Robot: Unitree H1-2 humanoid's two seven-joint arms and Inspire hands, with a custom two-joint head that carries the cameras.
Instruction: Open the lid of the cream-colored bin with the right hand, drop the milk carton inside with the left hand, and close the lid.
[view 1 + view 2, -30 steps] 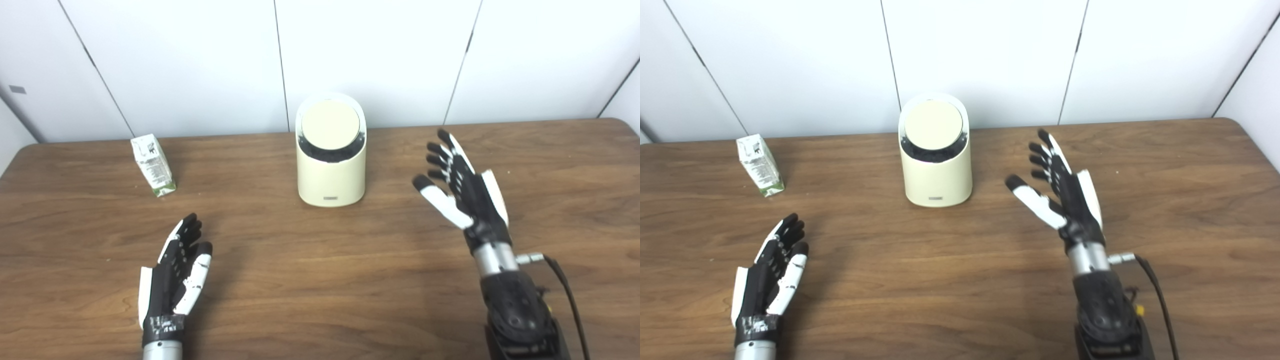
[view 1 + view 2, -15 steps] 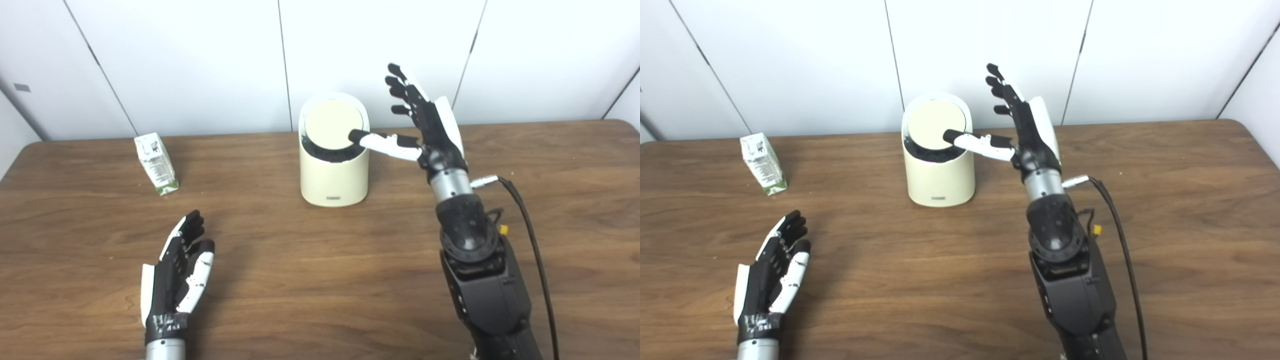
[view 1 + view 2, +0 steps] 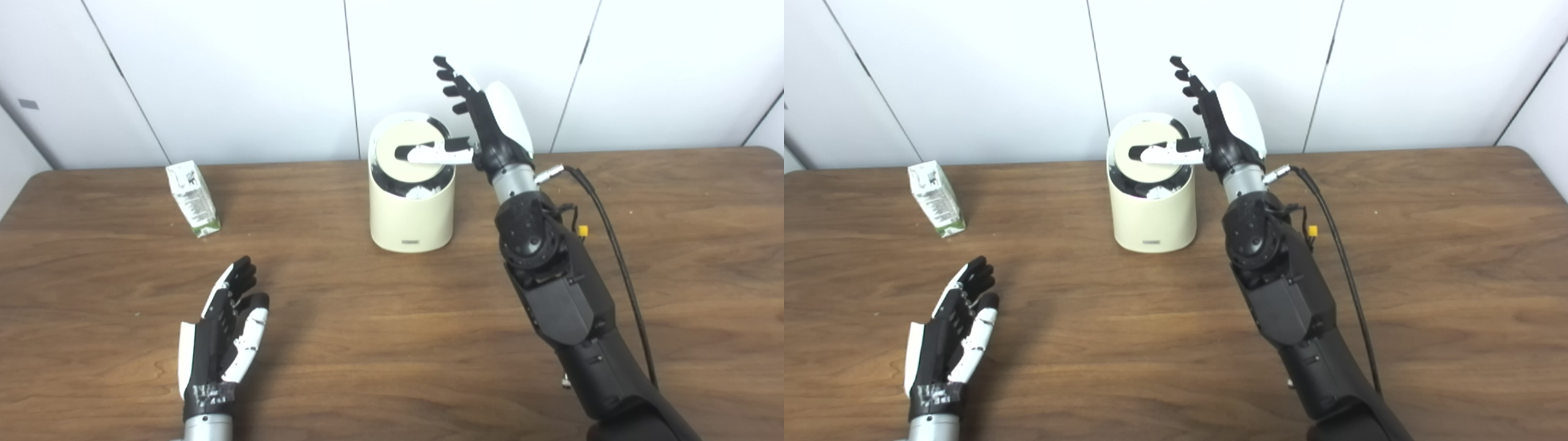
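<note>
The cream-colored bin (image 3: 410, 211) stands at the table's back middle, its round lid (image 3: 404, 168) on top. My right hand (image 3: 484, 125) is raised just right of the bin, open, fingers pointing up. Its thumb (image 3: 429, 154) lies across the lid and seems to press on it. A dark gap shows around the lid's edge. The milk carton (image 3: 192, 197), white and green, stands tilted at the back left. My left hand (image 3: 223, 331) hovers open near the front left edge, well short of the carton.
The wooden table (image 3: 380, 343) reaches to a white panelled wall behind the bin. A black cable (image 3: 618, 245) runs from my right wrist down along the forearm. The right forearm crosses the table to the right of the bin.
My right hand rose from the table's right side to the bin; its thumb moved in from the right onto the lid. The left hand and carton stayed put; the camera shifted slightly.
</note>
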